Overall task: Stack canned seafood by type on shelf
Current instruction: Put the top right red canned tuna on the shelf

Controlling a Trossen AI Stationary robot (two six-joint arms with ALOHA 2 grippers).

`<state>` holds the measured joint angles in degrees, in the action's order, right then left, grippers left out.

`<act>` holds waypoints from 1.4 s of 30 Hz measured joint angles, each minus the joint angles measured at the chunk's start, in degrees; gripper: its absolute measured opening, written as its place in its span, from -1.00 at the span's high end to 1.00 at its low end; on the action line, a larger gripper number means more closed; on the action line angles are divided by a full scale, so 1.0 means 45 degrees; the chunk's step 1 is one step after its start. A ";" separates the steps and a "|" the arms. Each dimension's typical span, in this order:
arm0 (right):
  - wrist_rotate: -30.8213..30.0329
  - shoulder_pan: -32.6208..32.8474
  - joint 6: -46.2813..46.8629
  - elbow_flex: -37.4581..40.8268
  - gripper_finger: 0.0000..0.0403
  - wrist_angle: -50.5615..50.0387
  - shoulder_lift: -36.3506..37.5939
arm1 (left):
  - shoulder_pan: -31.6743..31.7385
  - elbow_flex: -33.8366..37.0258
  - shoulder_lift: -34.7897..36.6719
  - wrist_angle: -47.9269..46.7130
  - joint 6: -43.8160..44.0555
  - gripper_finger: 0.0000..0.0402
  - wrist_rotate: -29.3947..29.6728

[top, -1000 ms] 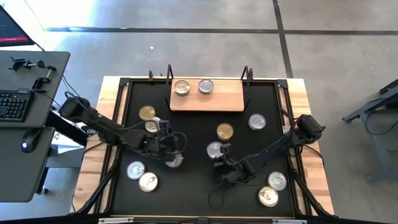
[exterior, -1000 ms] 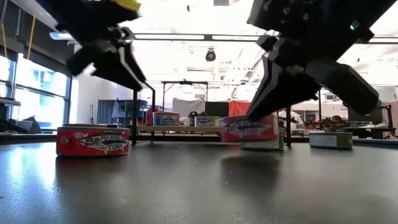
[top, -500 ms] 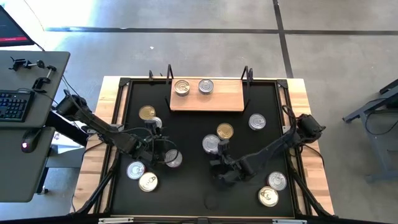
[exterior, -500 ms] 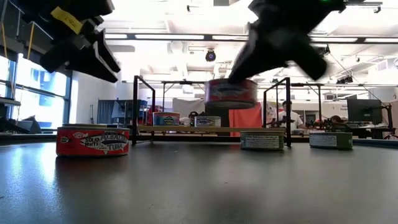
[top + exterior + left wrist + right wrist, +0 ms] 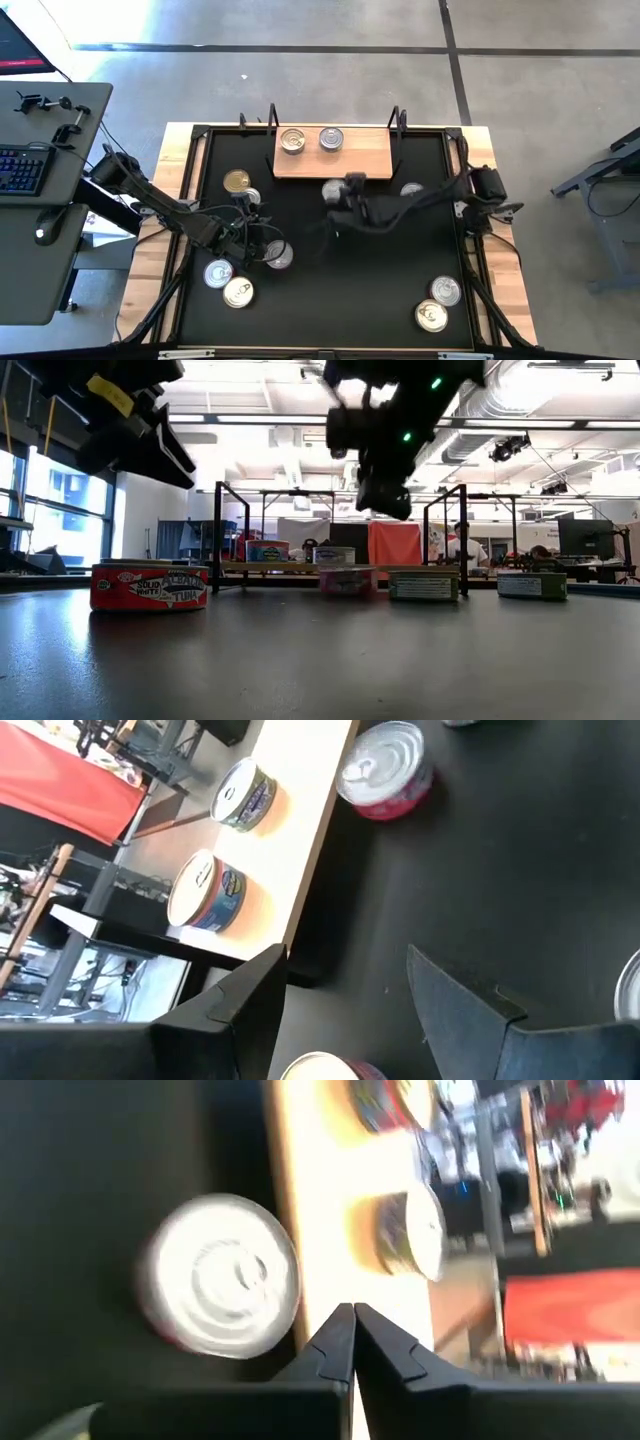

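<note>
- From above you see the right gripper just in front of the shelf, beside a silver tin; its wrist view alone shows you the fingers pressed together, holding nothing, with that tin lying free on the mat.
- The low view shows you labels the high view hides: a red tuna tin stands at the left.
- Your left gripper hangs above the mat's left side, fingers apart and empty.
- On the shelf you have two tins: one gold-lidded, one silver-lidded.
</note>
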<state>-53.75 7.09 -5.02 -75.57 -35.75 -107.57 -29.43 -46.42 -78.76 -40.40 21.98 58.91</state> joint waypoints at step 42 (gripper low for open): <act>0.5191 -0.0701 -0.1210 -0.0024 0.97 0.1520 -0.2053 | -0.0233 0.1260 -0.0005 0.1636 -0.0051 0.01 -0.0067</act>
<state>-30.39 3.94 -10.47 -75.68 -28.91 -116.81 -30.48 -40.75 -78.78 -33.04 21.75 58.61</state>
